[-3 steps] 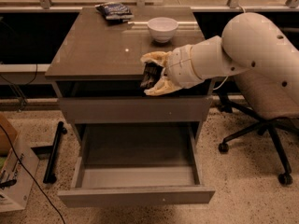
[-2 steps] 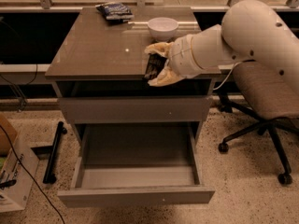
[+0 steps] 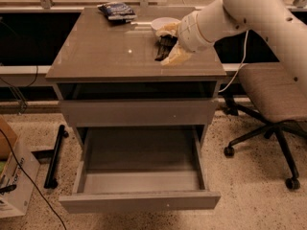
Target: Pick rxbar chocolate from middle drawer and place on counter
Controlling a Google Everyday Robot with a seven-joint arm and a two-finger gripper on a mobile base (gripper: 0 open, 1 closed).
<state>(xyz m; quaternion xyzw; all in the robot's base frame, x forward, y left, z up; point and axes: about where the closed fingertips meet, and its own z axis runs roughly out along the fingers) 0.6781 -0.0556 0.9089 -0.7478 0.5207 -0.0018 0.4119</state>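
The hand (image 3: 170,44) is over the right part of the desk (image 3: 105,51), its two fingers closed on the rxbar chocolate (image 3: 163,48), just in front of a white bowl (image 3: 160,23). Below, the middle drawer (image 3: 139,201) stands pulled out.

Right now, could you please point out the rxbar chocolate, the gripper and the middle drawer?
rxbar chocolate (image 3: 163,50), camera view, middle of the dark wrapper.
gripper (image 3: 168,45), camera view, midway between its fingertips, above the counter (image 3: 96,56), shut on the bar.
middle drawer (image 3: 139,201), camera view, its flat front panel.
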